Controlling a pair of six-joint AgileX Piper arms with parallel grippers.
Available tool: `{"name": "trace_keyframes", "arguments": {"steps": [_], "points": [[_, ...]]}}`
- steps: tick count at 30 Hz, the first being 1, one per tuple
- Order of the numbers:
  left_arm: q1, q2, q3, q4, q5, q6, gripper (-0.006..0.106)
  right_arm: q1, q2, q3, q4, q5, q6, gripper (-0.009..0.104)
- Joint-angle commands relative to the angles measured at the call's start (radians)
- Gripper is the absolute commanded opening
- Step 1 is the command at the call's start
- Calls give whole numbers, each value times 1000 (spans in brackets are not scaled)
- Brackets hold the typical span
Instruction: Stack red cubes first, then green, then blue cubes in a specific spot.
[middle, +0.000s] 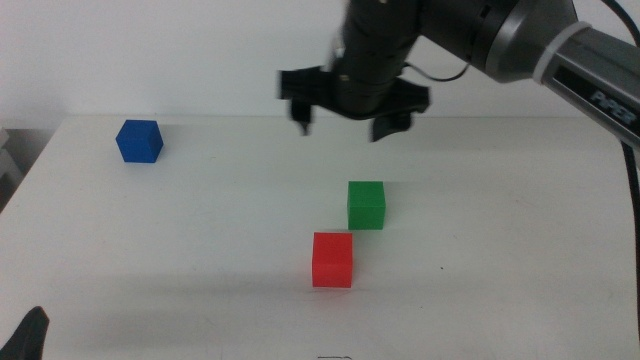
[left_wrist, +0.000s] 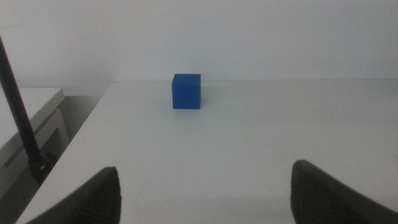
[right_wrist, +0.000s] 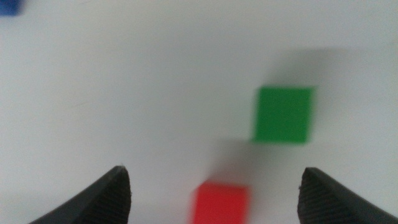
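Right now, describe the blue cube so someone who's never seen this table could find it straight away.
Start at the white table and go to its far left corner. The blue cube sits there alone, straight ahead of the waiting left hand. The red cube and green cube are paired mid-table below the right hand.

My right arm (middle: 560, 50) is a thick tube, dark grey and black at the wrist, with a pale silver band and a dark grey sleeve beyond it carrying grey lettering I can't fully read. A thin black cable loops near the wrist. Its gripper (middle: 352, 118) is black, a wide crossbar with 2 short dark fingers. In both wrist views I see 2 dark, rounded jaws with fine ribbing. The left gripper (middle: 30, 335) shows only a black tip.
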Motion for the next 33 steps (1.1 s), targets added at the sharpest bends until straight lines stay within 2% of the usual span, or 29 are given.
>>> {"name": "trace_keyframes", "arguments": {"steps": [1, 5, 11, 17, 23, 28, 31, 33], "points": [[-3, -17, -4, -4, -77, -11, 94, -57, -10, -35, -61, 34, -76, 94], [-3, -17, -4, -4, -77, -11, 94, -127, 91, -103, -79, -24, -163, 94], [-3, -17, -4, -4, -77, -11, 94, -160, 232, -211, -84, -21, -239, 94], [-3, -17, -4, -4, -77, -11, 94, -160, 286, -210, -44, -23, -247, 94], [-3, -17, -4, -4, -77, -11, 94, -160, 307, -207, -36, -1, -251, 94], [-3, -17, -4, -4, -77, -11, 94, -160, 335, -207, 21, 5, -277, 93], [-3, -17, -4, -4, -77, -11, 94, -161, 347, -208, 24, 13, -280, 87], [-3, -17, -4, -4, -77, -11, 94, -161, 352, -207, 18, 14, -279, 73]]}}
